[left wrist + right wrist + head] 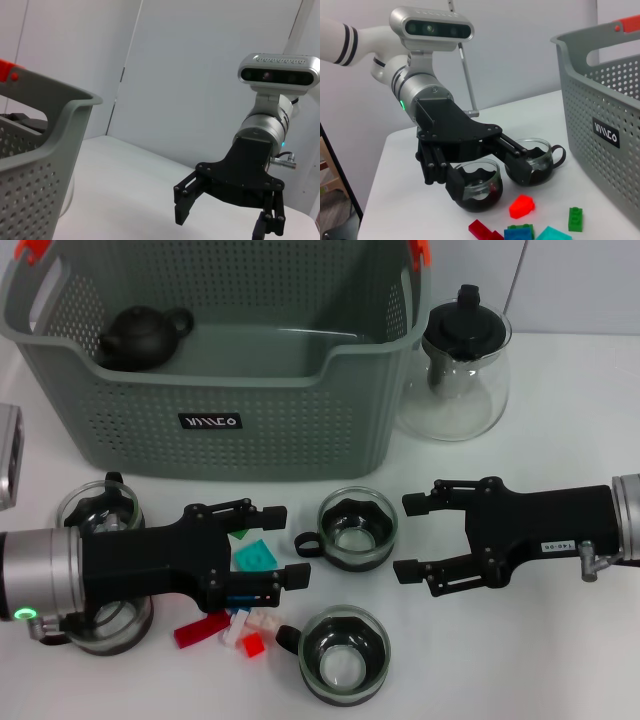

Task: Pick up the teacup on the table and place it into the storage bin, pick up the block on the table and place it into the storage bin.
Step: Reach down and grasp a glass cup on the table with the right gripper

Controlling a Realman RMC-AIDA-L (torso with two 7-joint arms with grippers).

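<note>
Nothing binned yet: storage bin point(230, 390) holds only a dark teapot point(143, 337). Left gripper point(270, 560) jaws released over blocks point(252, 558); right gripper point(415, 537) jaws released beside teacup point(354, 528). Both still on table point(560, 450).

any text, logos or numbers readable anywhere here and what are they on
Small black label on the front wall of the storage bin: white stylised logo strokes, not readable as definite letters; the right wrist view shows it no clearer.
White sticker on the right gripper: printed characters, too small to read.
Nothing else carries readable text.
</note>
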